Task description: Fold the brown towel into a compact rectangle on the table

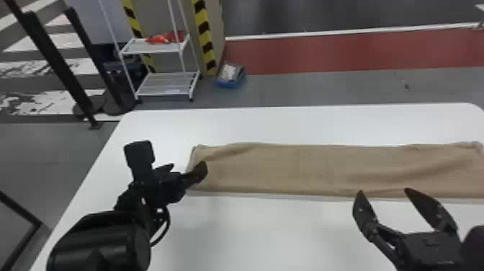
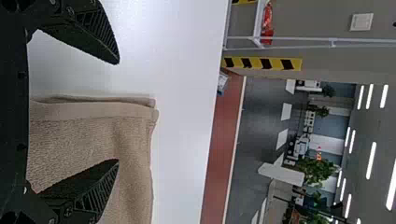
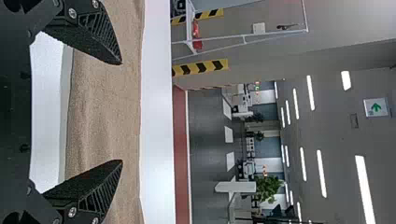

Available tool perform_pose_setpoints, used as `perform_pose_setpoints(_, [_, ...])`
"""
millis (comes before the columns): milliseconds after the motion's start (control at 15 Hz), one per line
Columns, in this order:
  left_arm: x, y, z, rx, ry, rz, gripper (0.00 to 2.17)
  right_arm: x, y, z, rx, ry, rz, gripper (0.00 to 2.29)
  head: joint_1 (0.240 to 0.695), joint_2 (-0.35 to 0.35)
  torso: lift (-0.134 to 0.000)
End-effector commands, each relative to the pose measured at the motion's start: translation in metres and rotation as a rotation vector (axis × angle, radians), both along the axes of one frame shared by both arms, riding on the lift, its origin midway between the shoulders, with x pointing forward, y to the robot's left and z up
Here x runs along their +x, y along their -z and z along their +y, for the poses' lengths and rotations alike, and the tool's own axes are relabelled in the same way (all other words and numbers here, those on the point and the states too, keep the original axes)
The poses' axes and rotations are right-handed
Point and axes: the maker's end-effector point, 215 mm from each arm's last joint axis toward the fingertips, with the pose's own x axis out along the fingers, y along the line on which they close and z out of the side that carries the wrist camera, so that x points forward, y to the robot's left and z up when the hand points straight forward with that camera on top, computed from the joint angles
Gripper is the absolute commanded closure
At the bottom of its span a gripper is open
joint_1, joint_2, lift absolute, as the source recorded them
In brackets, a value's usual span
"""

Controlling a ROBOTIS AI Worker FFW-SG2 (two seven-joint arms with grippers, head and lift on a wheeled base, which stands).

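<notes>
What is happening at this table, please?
A robot seems to be folding a brown towel. It lies as a long flat strip across the white table, not yet a compact rectangle. The left gripper is at the towel's left end and the right gripper is near its front edge; both are open, and neither is holding the cloth.

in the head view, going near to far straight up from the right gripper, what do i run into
right gripper → brown towel → bare far part of the white table → grey floor → red strip → white line → dark floor
</notes>
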Motion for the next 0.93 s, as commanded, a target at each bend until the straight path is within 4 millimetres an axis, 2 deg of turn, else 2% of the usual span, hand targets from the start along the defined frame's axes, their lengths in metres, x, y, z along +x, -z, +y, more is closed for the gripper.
perform_pose_setpoints(0, [-0.005, 0.019, -0.008, -0.032, 0.016, 0.071, 0.14, 0.001, 0.001, 0.000, -0.003, -0.001, 0.003, 0.14, 0.695, 0.159, -0.126])
perform_pose_setpoints(200, [-0.004, 0.025, -0.014, -0.036, 0.033, 0.089, 0.14, 0.001, 0.003, 0.001, 0.000, -0.002, 0.011, 0.14, 0.695, 0.147, -0.126])
perform_pose_setpoints(267, [-0.008, 0.033, -0.016, -0.034, 0.039, 0.122, 0.20, 0.001, 0.003, 0.000, 0.000, 0.000, 0.013, 0.14, 0.695, 0.145, -0.126])
perform_pose_setpoints(333, [-0.010, 0.036, -0.019, -0.039, 0.053, 0.133, 0.37, 0.001, 0.003, -0.001, 0.000, 0.001, 0.013, 0.14, 0.695, 0.143, -0.126])
perform_pose_setpoints(400, [-0.012, 0.036, -0.022, -0.045, 0.071, 0.133, 0.68, 0.001, 0.003, 0.000, 0.001, 0.000, 0.013, 0.14, 0.695, 0.141, -0.126])
perform_pose_setpoints(533, [-0.014, 0.035, -0.024, -0.041, 0.084, 0.130, 1.67, 0.001, 0.003, -0.001, -0.001, 0.001, 0.011, 0.14, 0.695, 0.132, -0.126])
perform_pose_setpoints(600, [-0.015, 0.035, -0.023, -0.036, 0.082, 0.131, 1.87, 0.001, 0.003, 0.001, 0.000, -0.002, 0.011, 0.14, 0.695, 0.130, -0.126])
perform_pose_setpoints(867, [-0.022, 0.021, -0.017, -0.026, 0.080, 0.099, 1.89, 0.001, 0.004, -0.001, 0.001, 0.001, 0.016, 0.14, 0.695, 0.134, -0.126])
